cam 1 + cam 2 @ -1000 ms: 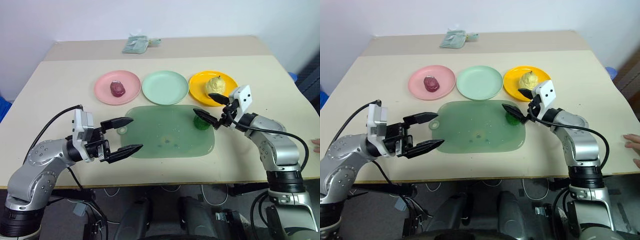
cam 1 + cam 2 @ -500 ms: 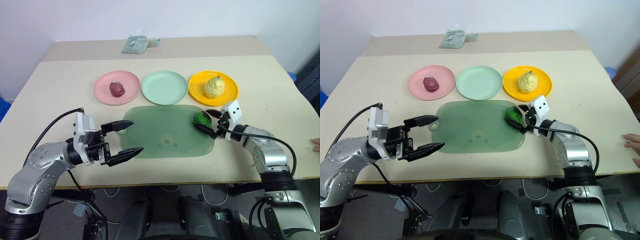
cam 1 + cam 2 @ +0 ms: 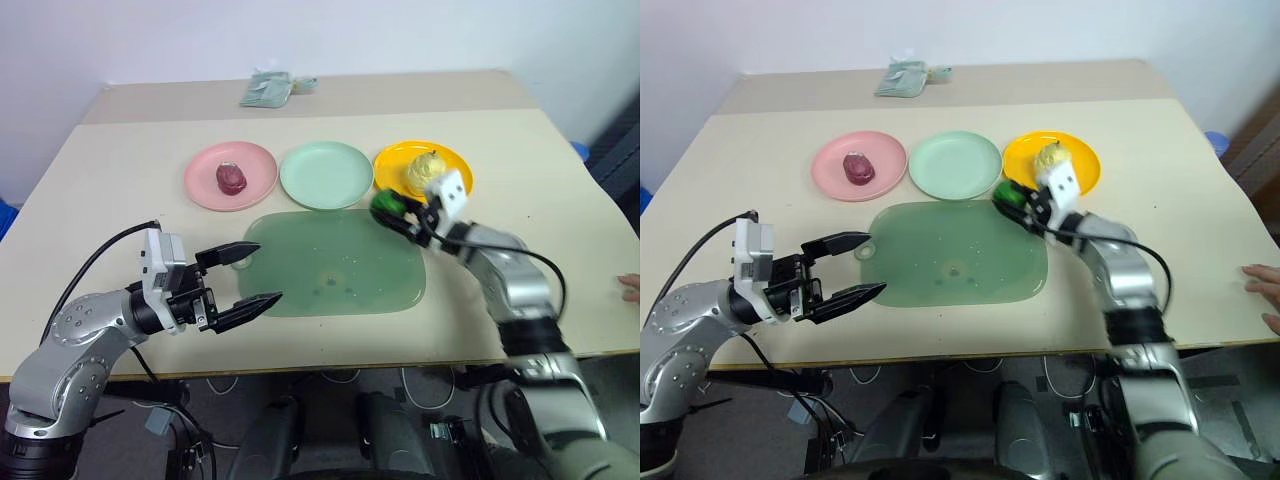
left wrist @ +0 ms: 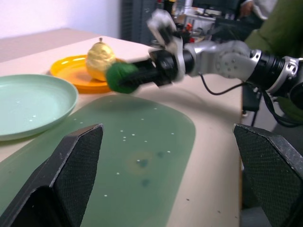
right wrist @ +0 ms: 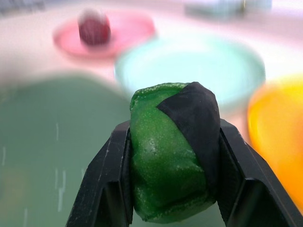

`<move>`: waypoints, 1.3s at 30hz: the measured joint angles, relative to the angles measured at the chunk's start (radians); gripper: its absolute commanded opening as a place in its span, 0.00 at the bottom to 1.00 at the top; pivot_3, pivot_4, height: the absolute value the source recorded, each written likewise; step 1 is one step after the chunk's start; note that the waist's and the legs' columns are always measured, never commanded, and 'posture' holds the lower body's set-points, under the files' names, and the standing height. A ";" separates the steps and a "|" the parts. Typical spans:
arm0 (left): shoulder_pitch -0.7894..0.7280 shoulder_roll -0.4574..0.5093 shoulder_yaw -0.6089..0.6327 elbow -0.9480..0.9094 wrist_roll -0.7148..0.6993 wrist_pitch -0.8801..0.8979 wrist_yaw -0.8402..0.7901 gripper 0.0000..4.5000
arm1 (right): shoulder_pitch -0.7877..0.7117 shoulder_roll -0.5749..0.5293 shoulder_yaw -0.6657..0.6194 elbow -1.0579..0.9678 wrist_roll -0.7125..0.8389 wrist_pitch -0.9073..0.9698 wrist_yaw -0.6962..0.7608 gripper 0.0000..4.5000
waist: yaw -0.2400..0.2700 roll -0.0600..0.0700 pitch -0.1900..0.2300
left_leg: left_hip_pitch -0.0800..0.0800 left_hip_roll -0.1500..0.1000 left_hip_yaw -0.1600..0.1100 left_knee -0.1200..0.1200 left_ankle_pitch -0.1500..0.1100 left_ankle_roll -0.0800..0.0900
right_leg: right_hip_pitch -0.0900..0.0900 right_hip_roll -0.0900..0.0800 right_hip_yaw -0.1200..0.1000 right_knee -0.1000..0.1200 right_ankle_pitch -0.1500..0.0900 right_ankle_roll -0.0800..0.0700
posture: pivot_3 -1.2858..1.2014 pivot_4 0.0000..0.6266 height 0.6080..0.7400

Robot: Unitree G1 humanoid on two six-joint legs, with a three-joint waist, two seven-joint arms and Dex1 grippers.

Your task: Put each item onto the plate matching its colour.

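We see the right gripper (image 3: 392, 210) right of centre in the left eye view, its two black fingers (image 5: 110, 175) clamped on either side of the green ball (image 3: 386, 205). The ball is lifted off the table, above the upper right corner of the translucent green mat (image 3: 335, 262) and just left of the orange-yellow plate (image 3: 424, 171). In the right wrist view, the ball (image 5: 170, 151) fills the gap between the fingers, with the mint green plate (image 5: 189, 71) beyond it. In the left wrist view, we see the same gripper (image 4: 142, 73) holding the ball clear of the mat surface.

The left gripper (image 3: 250, 275) sits at lower left of the left eye view, just off the mat's left edge, with its fingers spread wide apart and nothing between them.

Across the upper middle of the frame, three plates stand in a row. The pink plate (image 3: 205, 185) at left carries the maroon ball (image 3: 231, 178). The mint green plate at centre is bare. The orange-yellow plate at right carries the pale yellow ball (image 3: 424, 166), stem tip up.

All of this rests on a beige table (image 3: 110, 210). A small pale green packet (image 3: 265, 88) lies near its far edge, at upper centre. A person's fingertips (image 3: 630, 288) touch the table at the right margin.
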 measured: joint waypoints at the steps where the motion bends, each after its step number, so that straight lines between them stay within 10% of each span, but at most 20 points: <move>1: 0.001 -0.004 -0.001 -0.001 0.002 0.000 0.012 1.00 | -0.051 0.024 0.010 0.058 -0.017 -0.034 -0.013 0.39 | 0.001 0.000 0.000 | 0.000 0.000 0.000 0.000 0.000 0.000 | 0.000 0.000 0.000 0.000 0.000 0.000 | 0.52 0.24 1.00; 11: 0.032 -0.066 0.007 -0.042 0.038 0.018 0.210 1.00 | -0.400 0.192 0.024 0.750 -0.142 -0.349 -0.168 0.39 | -0.004 0.000 0.000 | 0.000 0.000 -0.001 -0.002 0.002 -0.003 | -0.002 0.002 0.000 0.001 0.003 0.001 | 0.52 0.24 1.00; 20: 0.118 -0.085 0.044 -0.152 0.025 0.033 0.333 1.00 | -0.484 0.251 0.013 0.976 -0.209 -0.442 -0.272 0.39 | -0.001 0.000 0.000 | 0.000 0.001 -0.001 -0.004 0.002 -0.004 | -0.003 0.002 0.000 0.001 0.003 0.000 | 0.52 0.24 1.00; 26: 0.133 -0.103 0.049 -0.201 0.039 0.047 0.435 1.00 | -0.492 0.285 -0.004 1.002 -0.236 -0.442 -0.307 0.99 | -0.002 0.000 0.000 | 0.000 0.001 -0.001 -0.004 0.002 -0.005 | -0.003 0.003 0.000 0.002 0.003 0.000 | 0.52 0.24 1.00; 39: 0.102 -0.121 0.017 -0.190 0.112 0.048 0.486 1.00 | -0.490 0.241 -0.072 0.947 -0.225 -0.527 -0.268 0.99 | -0.001 0.000 0.000 | 0.000 0.001 -0.001 -0.004 0.003 -0.005 | -0.003 0.003 0.000 0.002 0.004 0.000 | 0.52 0.24 1.00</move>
